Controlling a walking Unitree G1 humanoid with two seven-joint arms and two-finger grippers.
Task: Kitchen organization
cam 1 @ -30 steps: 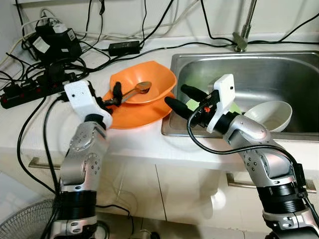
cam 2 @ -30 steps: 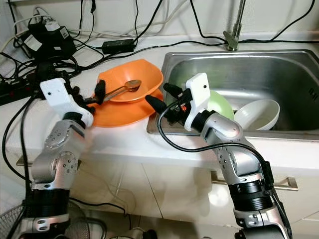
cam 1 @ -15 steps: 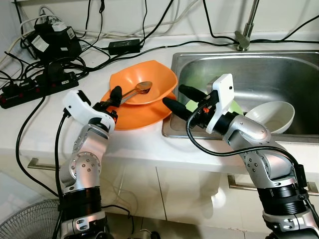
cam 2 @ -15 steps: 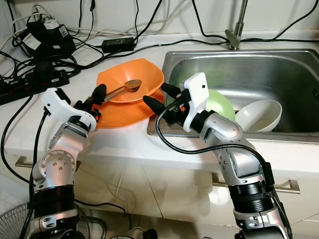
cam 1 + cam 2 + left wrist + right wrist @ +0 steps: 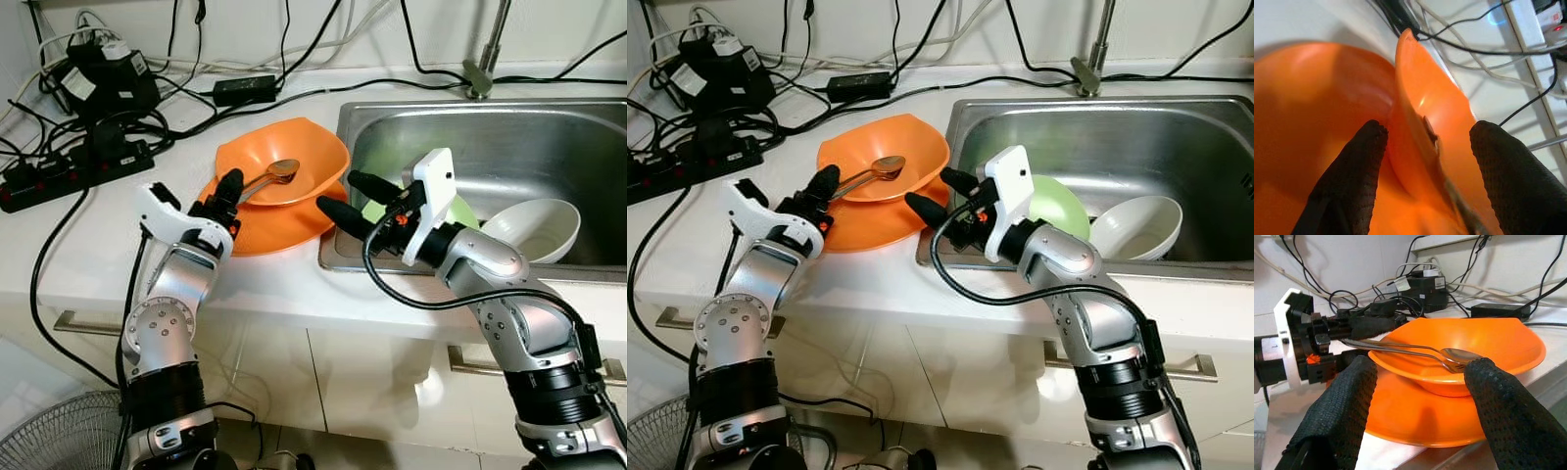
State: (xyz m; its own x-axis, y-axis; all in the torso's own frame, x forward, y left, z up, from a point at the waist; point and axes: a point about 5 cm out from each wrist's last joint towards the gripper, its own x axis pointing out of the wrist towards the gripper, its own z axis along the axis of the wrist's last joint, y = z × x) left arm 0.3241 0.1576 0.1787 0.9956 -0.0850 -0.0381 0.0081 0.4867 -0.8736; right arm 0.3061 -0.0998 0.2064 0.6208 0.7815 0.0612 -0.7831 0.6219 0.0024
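An orange bowl (image 5: pixel 312 155) sits on an orange plate (image 5: pixel 286 225) on the white counter, left of the sink (image 5: pixel 421 108). A metal spoon (image 5: pixel 283 171) lies in the bowl, its handle sticking out over the rim toward my left gripper (image 5: pixel 225 194). That gripper is open, its fingers (image 5: pixel 1359 161) straddling the bowl's rim and the spoon handle. My right gripper (image 5: pixel 351 199) hovers open at the sink's left edge, pointing at the bowl (image 5: pixel 1488 340) and a little short of it. A green bowl (image 5: pixel 462 211) and a white bowl (image 5: pixel 534 227) lie in the sink.
Power strips (image 5: pixel 73 166), a black adapter (image 5: pixel 108 78), a power brick (image 5: pixel 245 91) and many cables crowd the counter behind the plate. The faucet (image 5: pixel 480 76) stands behind the sink. A fan (image 5: pixel 49 441) stands on the floor at lower left.
My left wrist has dropped and turned, so its fingers now point up at the bowl's rim. The right gripper has edged slightly toward the bowl.
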